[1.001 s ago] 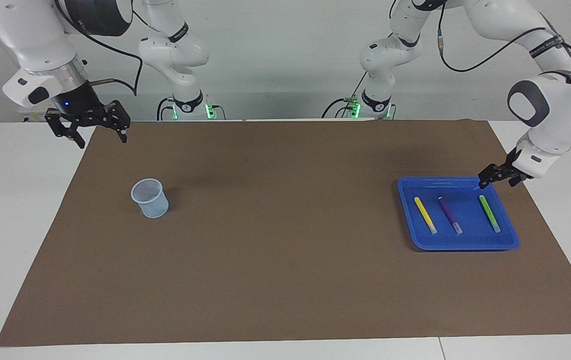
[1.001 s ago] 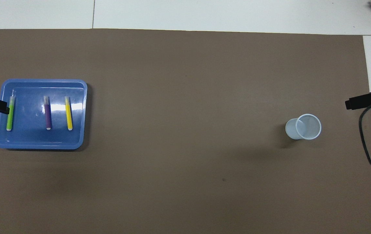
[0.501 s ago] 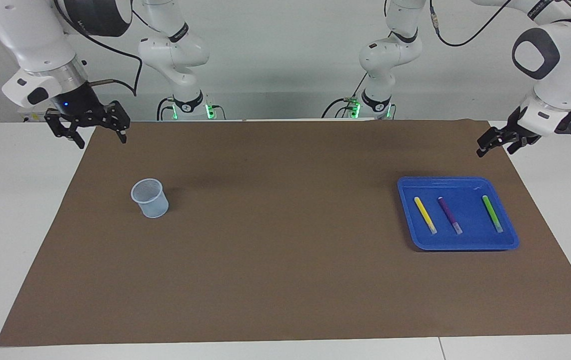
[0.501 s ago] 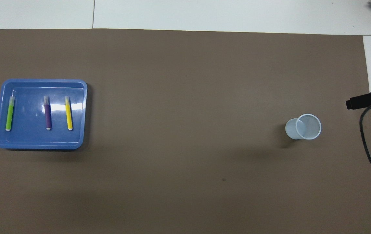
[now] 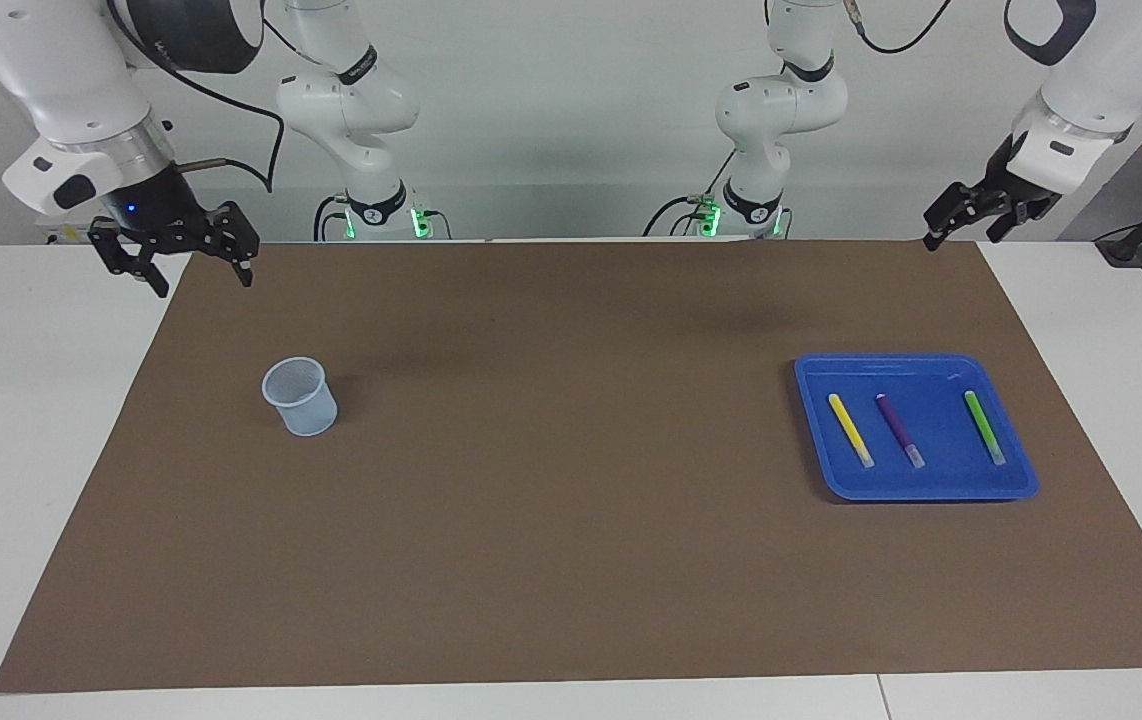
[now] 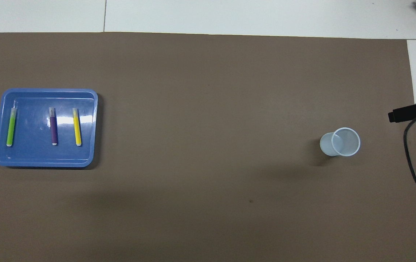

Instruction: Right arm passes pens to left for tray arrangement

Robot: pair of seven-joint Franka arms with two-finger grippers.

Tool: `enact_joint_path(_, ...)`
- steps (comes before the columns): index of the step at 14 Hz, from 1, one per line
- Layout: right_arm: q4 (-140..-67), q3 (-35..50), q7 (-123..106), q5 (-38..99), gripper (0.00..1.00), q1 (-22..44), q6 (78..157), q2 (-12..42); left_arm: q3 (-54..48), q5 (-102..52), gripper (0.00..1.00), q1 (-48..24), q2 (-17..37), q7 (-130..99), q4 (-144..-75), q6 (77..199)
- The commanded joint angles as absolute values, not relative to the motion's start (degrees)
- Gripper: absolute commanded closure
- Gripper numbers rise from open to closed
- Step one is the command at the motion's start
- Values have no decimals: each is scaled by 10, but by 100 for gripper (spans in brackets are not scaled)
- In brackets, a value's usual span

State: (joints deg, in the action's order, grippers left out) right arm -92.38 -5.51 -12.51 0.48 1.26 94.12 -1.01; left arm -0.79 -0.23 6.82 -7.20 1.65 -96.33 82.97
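With the overhead view read as a clock dial and the robots at six, findings run outward from their end.

Right end effector [image 5: 207,285]: raised over the edge of the brown mat [image 5: 571,560] at three o'clock, fingers spread, holding nothing; this arm waits. Its cable [image 6: 410,160] hangs in a loop across the mat's edge.

Left end effector [image 5: 961,238]: raised at nine o'clock, beside the tray's left edge. It carries nothing. Its fingers appear spread, though the slanted angle makes this less certain.

Cup [image 5: 300,397]: upright at three o'clock on the mat, apparently empty.

Tray [image 5: 931,490]: at nine o'clock, flat on the mat. Inside lie the yellow pen [image 5: 850,429], purple pen [image 5: 900,430] and green pen [image 5: 983,427], roughly parallel and not touching. The green one lies well apart from the other two, near the rim.

Assessment: arrangement looks complete.

Risks:
- A low sweep by the left arm could catch the tray rim; the pens are slim and would likely roll out of line.
- The hanging cable could drag the light cup over if the right arm swings inward.
- Spacing is uneven; any correction means re-gripping thin pens on slick plastic.
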Motion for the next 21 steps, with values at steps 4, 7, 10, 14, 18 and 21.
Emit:
enact_joint_path(4,-916,-60,-113,-4,0,18,945,-4,13,-1,0,30,-44,15,-882,762)
enact_joint_path(7,-916,-60,-113,-6,0,18,945,-4,20,0,0,6,-40,12,-885,789)
enact_joint_path(10,-915,-60,-113,-6,0,18,945,-4,29,1,0,-10,-21,16,-886,804)
enact_joint_path(14,-916,-59,-113,-7,0,16,944,-4,29,-1,0,-20,8,16,-882,816)
enact_joint_path(18,-916,-60,-113,-8,0,13,942,-5,24,-3,0,-13,3,15,-888,825)
enact_joint_path(21,-916,-60,-113,-8,0,12,941,-5,19,-4,0,-4,4,15,-882,822)
